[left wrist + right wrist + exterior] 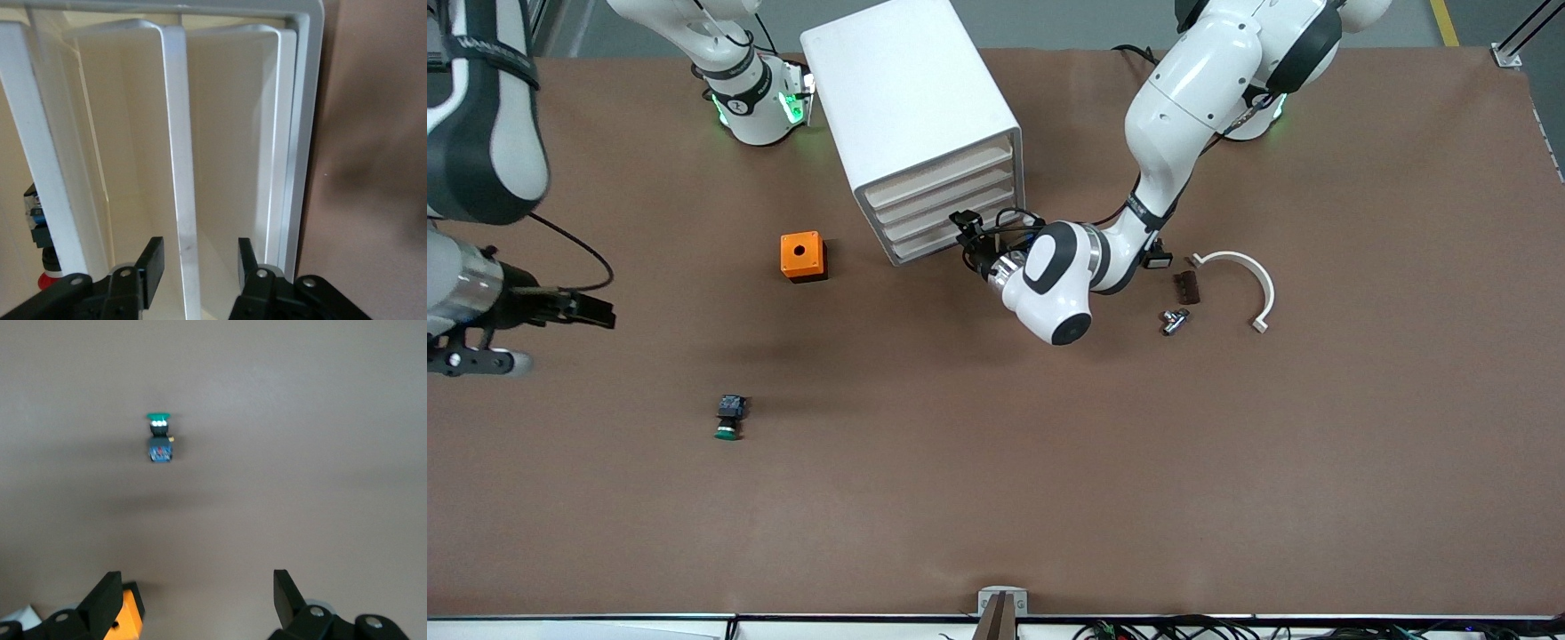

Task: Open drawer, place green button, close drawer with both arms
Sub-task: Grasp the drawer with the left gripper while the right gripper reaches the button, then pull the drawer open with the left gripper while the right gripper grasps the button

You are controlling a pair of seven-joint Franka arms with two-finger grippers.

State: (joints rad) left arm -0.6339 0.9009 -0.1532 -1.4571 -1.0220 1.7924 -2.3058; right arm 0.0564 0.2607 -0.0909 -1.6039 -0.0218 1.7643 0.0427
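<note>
The white cabinet (911, 98) stands at the robots' side of the table, and its four drawers (943, 200) all look pushed in. My left gripper (971, 238) is at the front of the lower drawers. In the left wrist view it (199, 267) is open, its fingers (152, 265) on either side of a white drawer front edge (180, 153) without touching it. The green-capped button (729, 418) lies on the table nearer the front camera, toward the right arm's end, and also shows in the right wrist view (159, 440). My right gripper (600, 311) is open and empty (197, 600) above the table.
An orange box with a hole (803, 256) sits beside the cabinet and shows by the right fingers (128, 613). A white curved piece (1249, 276), a brown block (1185, 286) and a metal fitting (1174, 320) lie toward the left arm's end. A small black-and-blue part with a red end (39, 230) shows inside one of the drawers.
</note>
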